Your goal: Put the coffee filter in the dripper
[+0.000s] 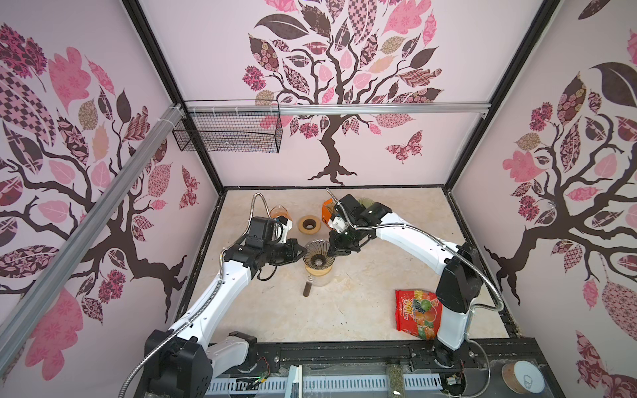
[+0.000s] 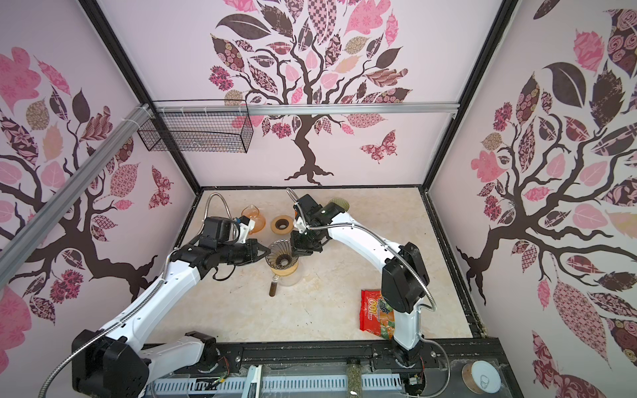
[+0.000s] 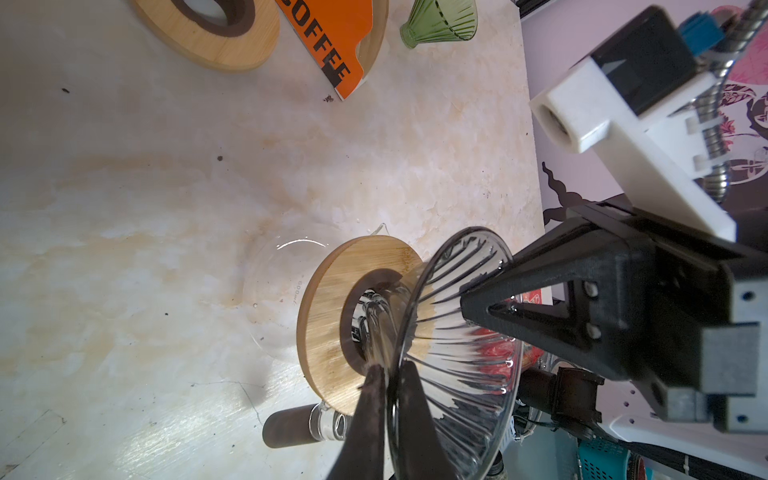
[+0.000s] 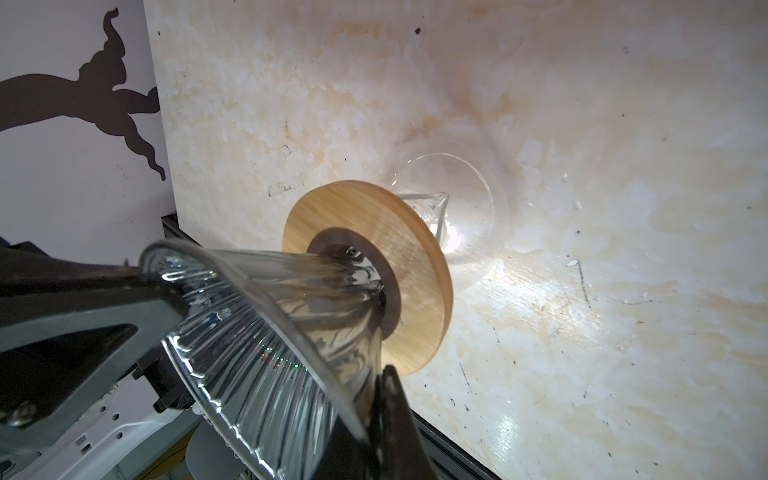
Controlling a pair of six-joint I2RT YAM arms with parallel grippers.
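Left tool (image 1: 302,253) closed, pinched rim of glass dripper (image 1: 317,255) at bench (image 1: 362,310) centre. Right tool (image 1: 333,248) closed on opposite rim. Coffee filter (image 3: 376,37) sat in orange box (image 1: 325,210) behind, apart from dripper. Probably light, limp paper; best taken by free edge, gently.

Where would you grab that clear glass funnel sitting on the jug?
Pinch the glass dripper by its thin flared rim, one finger inside, one outside, coming from the side; its cone looks too wide. The left gripper and right gripper grip so.
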